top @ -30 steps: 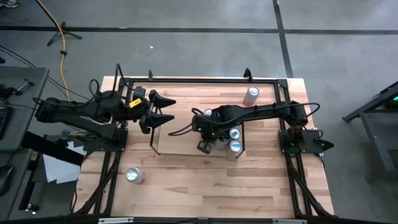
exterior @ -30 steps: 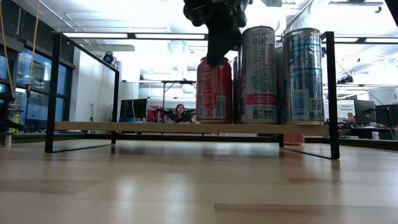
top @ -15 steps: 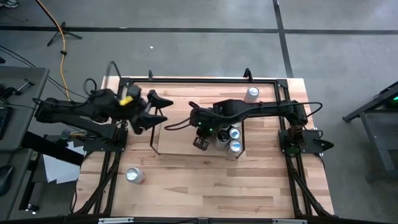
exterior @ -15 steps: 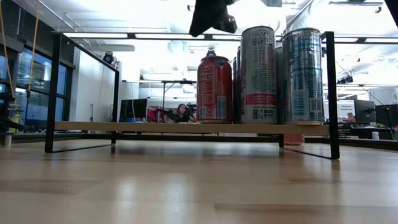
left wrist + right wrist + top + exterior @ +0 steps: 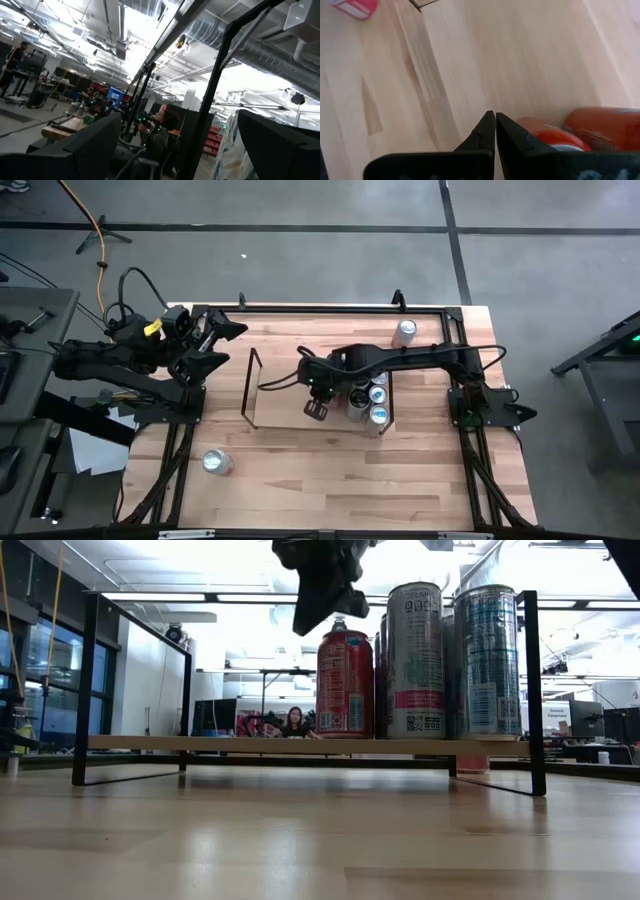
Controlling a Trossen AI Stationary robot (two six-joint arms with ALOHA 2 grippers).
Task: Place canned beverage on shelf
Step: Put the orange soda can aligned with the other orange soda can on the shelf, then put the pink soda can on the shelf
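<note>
Tabletop (image 5: 320,490) carrying shelf (image 5: 285,415) with red can (image 5: 344,683) standing placed; right gripper (image 5: 316,409), jaws shut empty, hovering beside it; left gripper (image 5: 222,341), jaws wide, idling; next likely fetching loose can (image 5: 215,463).

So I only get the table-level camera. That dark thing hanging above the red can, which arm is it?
Observer: The right one. From above, the right gripper hangs over the shelf.
Operator: Holding anything?
Observer: No. Its wrist camera shows the fingers shut on nothing.
Operator: Any cans off the shelf?
Observer: Two on the table: a left can in front of the shelf and a right can behind it.
</note>
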